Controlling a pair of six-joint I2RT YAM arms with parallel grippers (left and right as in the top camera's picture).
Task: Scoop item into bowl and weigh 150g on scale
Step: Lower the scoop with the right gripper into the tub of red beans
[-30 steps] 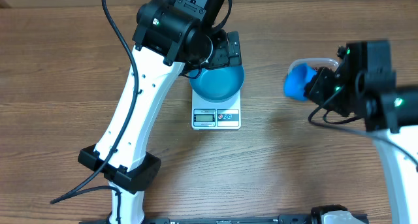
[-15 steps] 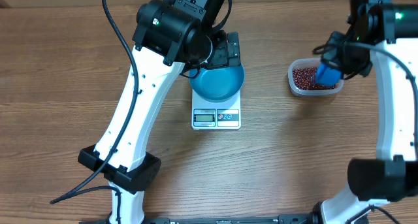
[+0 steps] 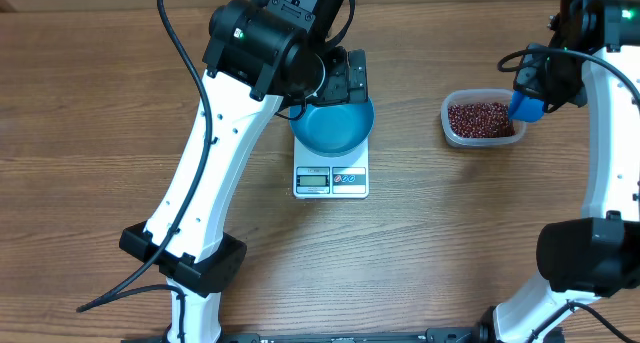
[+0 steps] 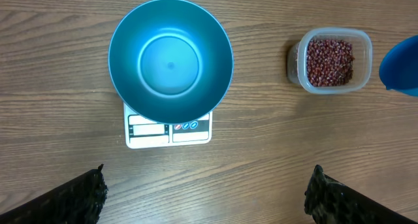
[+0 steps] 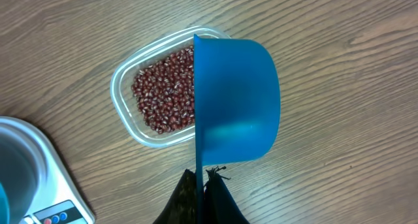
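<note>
Right wrist view: right gripper [image 5: 204, 179] is clamped on the scoop [image 5: 238, 106] handle. The scoop's long axis runs straight out from the jaws, mouth turned sideways toward the beans [image 5: 163, 87] in the clear tub [image 5: 119, 96]. Beans look loose, light and prone to roll. You can't pinch them, so dig with the rim. Left gripper [image 4: 208, 188] is spread wide and empty above the bowl [image 4: 170, 57] on the scale [image 4: 168, 129].

Table [image 3: 450, 243] is showing matt wood grain. Bowl [image 4: 170, 57] is shining smooth and glossy, catching light inside. Scale [image 4: 168, 129] is looking like smooth white plastic. Tub [image 5: 119, 87] is reading as clear plastic, scoop [image 5: 238, 100] as smooth blue plastic with a slight sheen. Beans [image 5: 163, 93] are looking smooth, faintly glossy.
</note>
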